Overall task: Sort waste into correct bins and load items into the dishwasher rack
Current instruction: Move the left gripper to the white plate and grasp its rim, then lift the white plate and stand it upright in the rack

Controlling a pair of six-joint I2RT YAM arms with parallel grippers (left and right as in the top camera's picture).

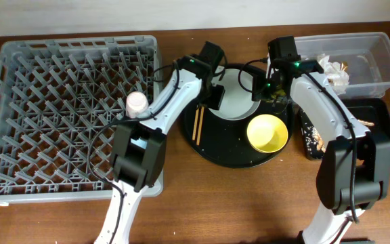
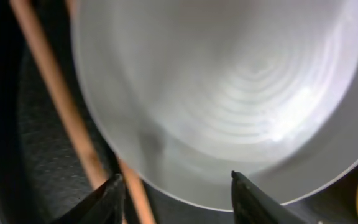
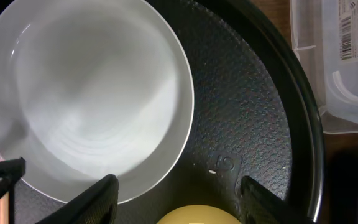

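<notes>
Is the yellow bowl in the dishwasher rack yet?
No, the yellow bowl sits on the round black tray, outside the dishwasher rack.

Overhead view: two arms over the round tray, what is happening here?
Both grippers hover over the round black tray, open and empty. The left gripper is at the rim of the grey-green plate, beside the chopsticks; the right gripper is between plate and yellow bowl. A pink cup is already in the rack; napkins lie in the clear tub.

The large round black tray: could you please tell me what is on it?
A pale grey-green round plate, a yellow bowl and a pair of wooden chopsticks lie on the tray; the arms cover its far side.
</notes>
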